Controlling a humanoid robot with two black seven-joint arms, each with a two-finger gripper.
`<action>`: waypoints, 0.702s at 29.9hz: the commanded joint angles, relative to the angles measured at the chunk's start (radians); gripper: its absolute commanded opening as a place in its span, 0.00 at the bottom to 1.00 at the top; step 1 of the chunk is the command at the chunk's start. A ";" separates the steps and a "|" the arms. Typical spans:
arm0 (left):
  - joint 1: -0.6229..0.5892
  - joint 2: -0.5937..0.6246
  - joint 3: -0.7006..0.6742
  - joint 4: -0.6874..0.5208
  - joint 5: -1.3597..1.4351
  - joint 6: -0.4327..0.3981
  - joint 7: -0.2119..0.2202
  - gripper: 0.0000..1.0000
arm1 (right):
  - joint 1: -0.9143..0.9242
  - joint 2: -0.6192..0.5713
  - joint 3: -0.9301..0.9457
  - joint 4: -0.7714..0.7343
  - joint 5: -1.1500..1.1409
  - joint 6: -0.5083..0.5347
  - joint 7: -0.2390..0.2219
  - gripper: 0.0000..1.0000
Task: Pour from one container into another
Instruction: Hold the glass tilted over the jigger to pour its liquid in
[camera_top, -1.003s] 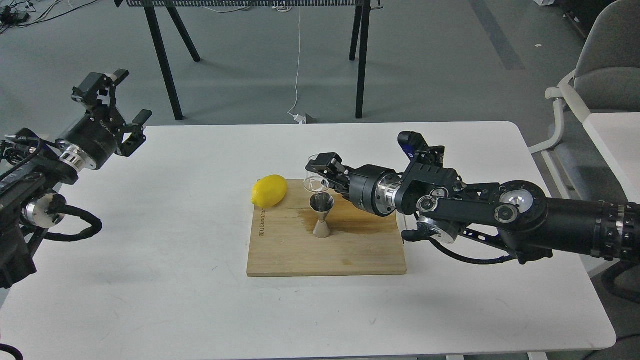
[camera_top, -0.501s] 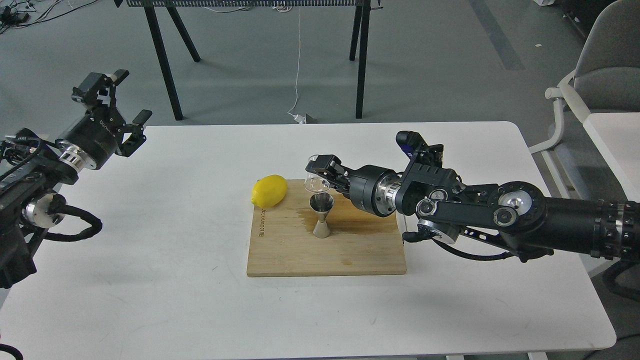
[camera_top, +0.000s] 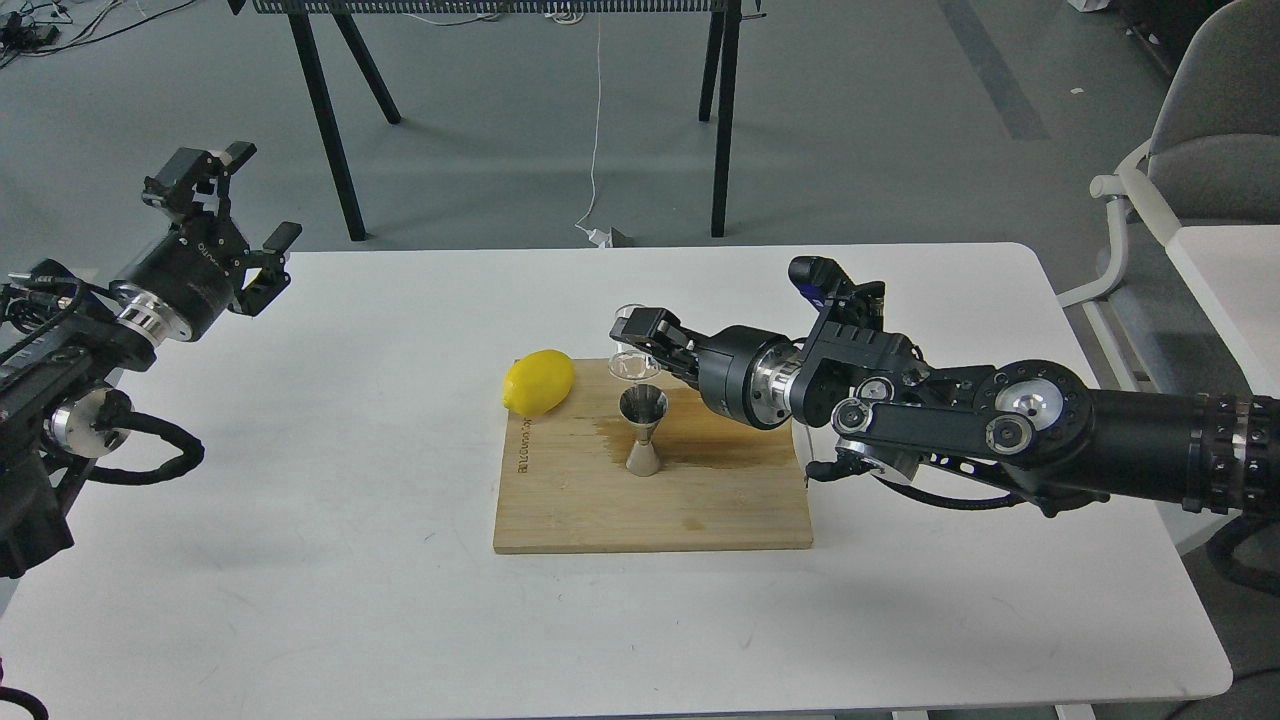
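Note:
A small clear glass cup (camera_top: 630, 362) hangs tilted just above and behind the mouth of the steel jigger (camera_top: 643, 430), with my right gripper (camera_top: 640, 335) shut on it. The hourglass-shaped jigger stands upright on the wooden cutting board (camera_top: 600, 510). My right arm reaches in from the right, low over the board. My left gripper (camera_top: 240, 225) is raised over the table's far left corner, open and holding nothing.
A yellow lemon (camera_top: 539, 381) lies at the board's back left corner, close to the jigger. A dark wet stain (camera_top: 720, 450) spreads on the board behind the jigger. White table (camera_top: 350, 500) around the board. A chair (camera_top: 1200, 150) stands at the right.
The right gripper and glass cup have stayed practically still. The left arm barely moved.

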 joint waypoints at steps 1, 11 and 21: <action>0.000 -0.001 0.000 0.000 0.000 0.000 0.000 1.00 | 0.011 0.003 -0.023 -0.001 -0.005 -0.002 0.000 0.46; 0.000 -0.003 0.000 0.011 0.000 0.000 0.000 1.00 | 0.016 0.003 -0.036 0.002 -0.018 -0.002 0.000 0.47; 0.000 -0.003 0.000 0.012 0.000 0.000 0.000 1.00 | 0.017 0.003 -0.040 0.004 -0.041 -0.002 0.000 0.47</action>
